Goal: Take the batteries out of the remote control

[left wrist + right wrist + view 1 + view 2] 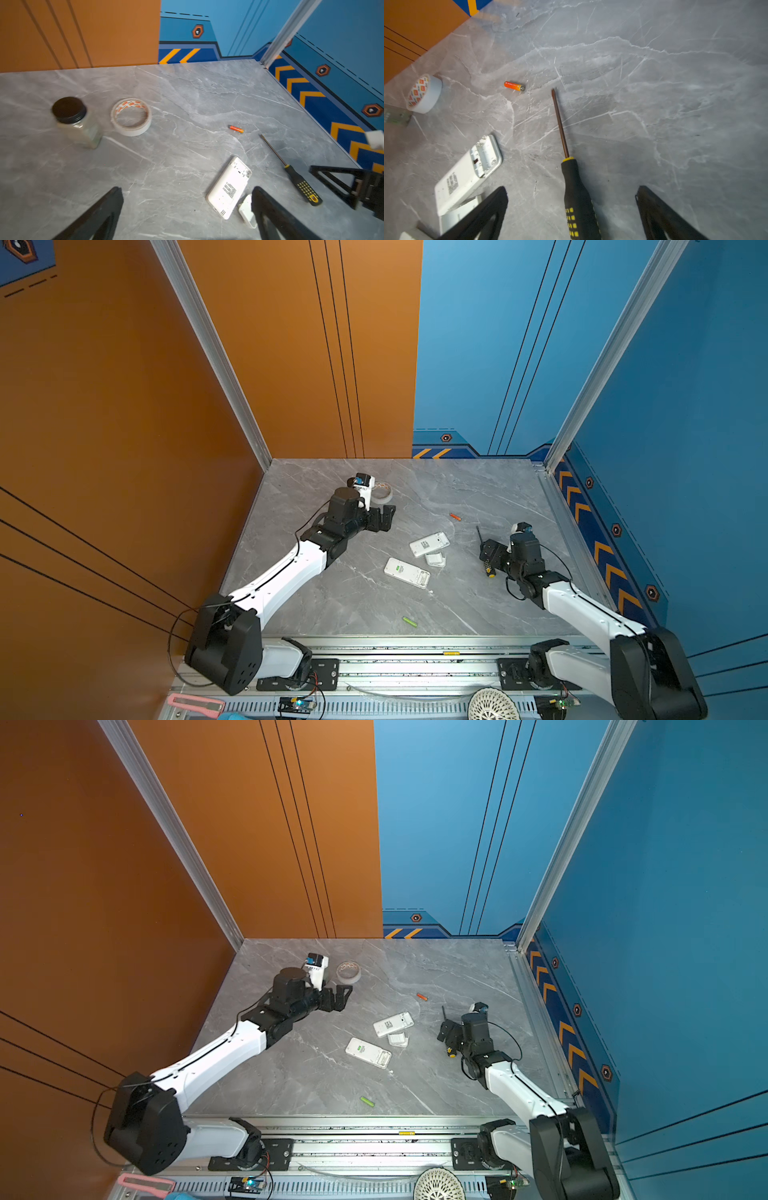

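Observation:
A white remote control (429, 544) lies back-up mid-table, its battery compartment (483, 153) open and empty, with its loose white cover (246, 209) beside it. The orange-red battery (455, 516) lies on the table behind the remote, and shows again in both wrist views (236, 128) (514, 86). The green battery (409, 621) lies near the front edge. My right gripper (572, 187) is open, and the screwdriver's black-and-yellow handle (577, 197) rests on the table between its fingers, untouched. My left gripper (187, 188) is open and empty, hovering left of the remote.
A second white remote (407, 572) with a green patch lies in front of the first. A roll of tape (131, 117) and a black-lidded jar (76, 122) stand at the back left. The side walls close in the table (332, 605).

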Robot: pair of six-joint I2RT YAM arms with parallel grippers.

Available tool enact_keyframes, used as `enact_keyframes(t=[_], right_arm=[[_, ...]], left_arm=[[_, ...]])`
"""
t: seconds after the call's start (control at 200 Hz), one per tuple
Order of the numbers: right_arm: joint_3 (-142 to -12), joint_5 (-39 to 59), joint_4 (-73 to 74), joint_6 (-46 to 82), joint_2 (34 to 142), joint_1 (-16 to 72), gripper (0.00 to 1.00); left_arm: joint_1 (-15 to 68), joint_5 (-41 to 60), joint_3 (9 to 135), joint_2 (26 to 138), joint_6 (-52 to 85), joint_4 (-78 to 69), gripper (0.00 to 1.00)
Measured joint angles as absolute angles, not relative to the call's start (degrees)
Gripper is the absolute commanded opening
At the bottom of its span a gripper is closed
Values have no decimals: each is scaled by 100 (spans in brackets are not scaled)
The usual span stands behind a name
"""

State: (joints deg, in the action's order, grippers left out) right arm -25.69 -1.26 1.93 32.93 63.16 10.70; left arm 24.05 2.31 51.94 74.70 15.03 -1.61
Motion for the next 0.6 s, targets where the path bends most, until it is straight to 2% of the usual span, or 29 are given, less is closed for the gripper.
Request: enact_keyframes(t=[0.135, 0.27, 0.385, 0.6], right_arm=[[-3179, -106, -346, 3214, 6075, 642, 100], [-3815, -189, -401, 2928, 6235, 115, 100], [-3994, -473, 217, 2602, 6956, -340, 100], [-3426, -993, 2220, 2209, 8484, -307, 100]], left_arm=[[2005, -340, 4493, 6766, 1669, -178, 98], [1138, -897, 3728, 6429, 1785, -683, 98], [333, -1122, 3472, 7052, 1728, -1306, 98], [-128, -1020, 3444, 8495, 1450, -2567, 98]])
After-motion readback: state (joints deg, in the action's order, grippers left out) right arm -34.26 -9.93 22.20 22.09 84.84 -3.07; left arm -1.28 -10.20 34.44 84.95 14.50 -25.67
